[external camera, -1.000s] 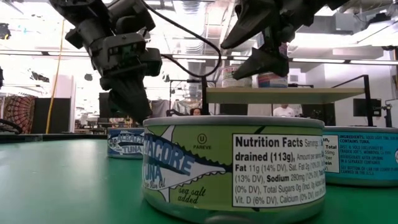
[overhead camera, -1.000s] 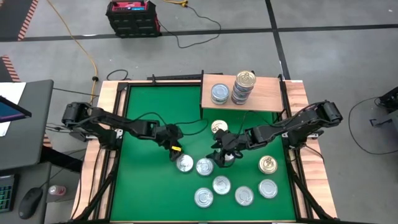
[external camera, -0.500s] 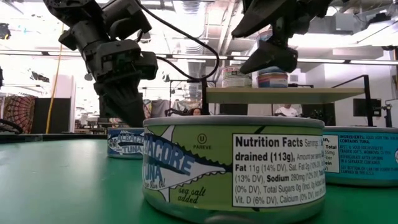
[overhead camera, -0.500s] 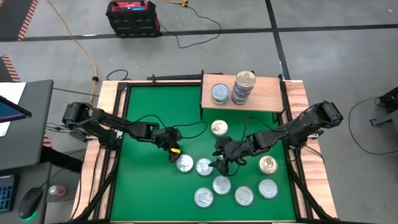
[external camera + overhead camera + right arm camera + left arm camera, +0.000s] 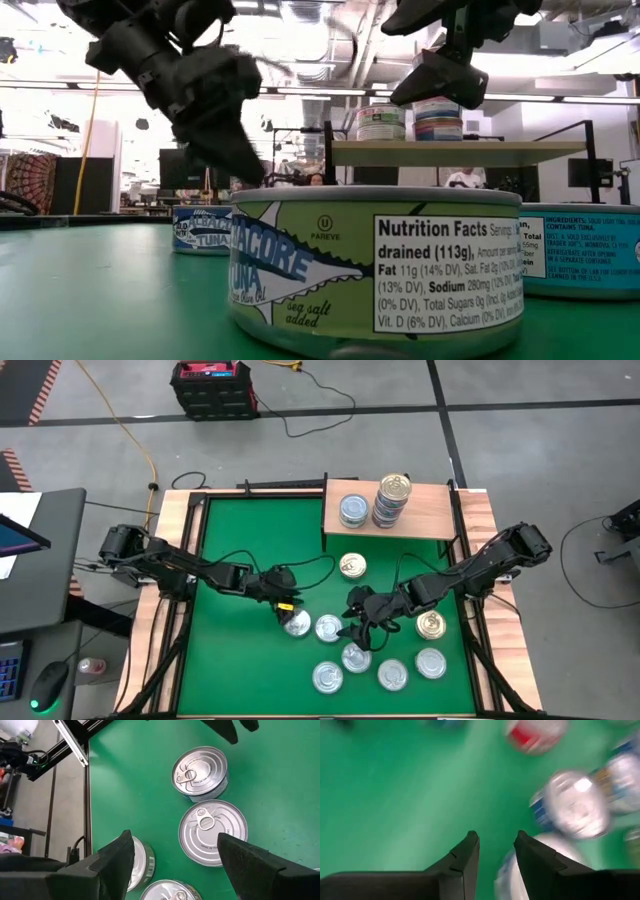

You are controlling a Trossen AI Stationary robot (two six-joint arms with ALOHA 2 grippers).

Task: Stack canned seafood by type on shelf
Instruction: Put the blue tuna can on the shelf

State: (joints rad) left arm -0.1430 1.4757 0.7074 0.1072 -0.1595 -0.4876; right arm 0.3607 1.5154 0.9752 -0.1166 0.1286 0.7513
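Several flat round tins lie on the green table: silver-lidded ones (image 5: 329,627) (image 5: 357,657) (image 5: 327,677) and gold-lidded ones (image 5: 431,624) (image 5: 352,566). The light-wood shelf (image 5: 425,517) at the far edge carries one silver tin (image 5: 352,510) and a stack of tins (image 5: 393,500). My left gripper (image 5: 287,606) (image 5: 495,845) is open with a narrow gap. It hovers at the far-left rim of a silver tin (image 5: 297,623) (image 5: 515,870). My right gripper (image 5: 360,628) (image 5: 175,845) is wide open above the middle tins, with one silver tin (image 5: 212,832) below its fingers.
Two more silver tins (image 5: 392,674) (image 5: 431,662) lie toward the near right. In the low view a green-labelled tuna tin (image 5: 375,265) fills the foreground, with blue-labelled tins (image 5: 580,250) (image 5: 200,228) to either side. The wooden table border (image 5: 175,530) and black frame rails ring the mat.
My right gripper has moved toward the table's near edge, from beside the gold tin in the middle to above the cluster of silver tins. My left gripper has shifted a little toward the near right, closer to the leftmost silver tin, and tipped.
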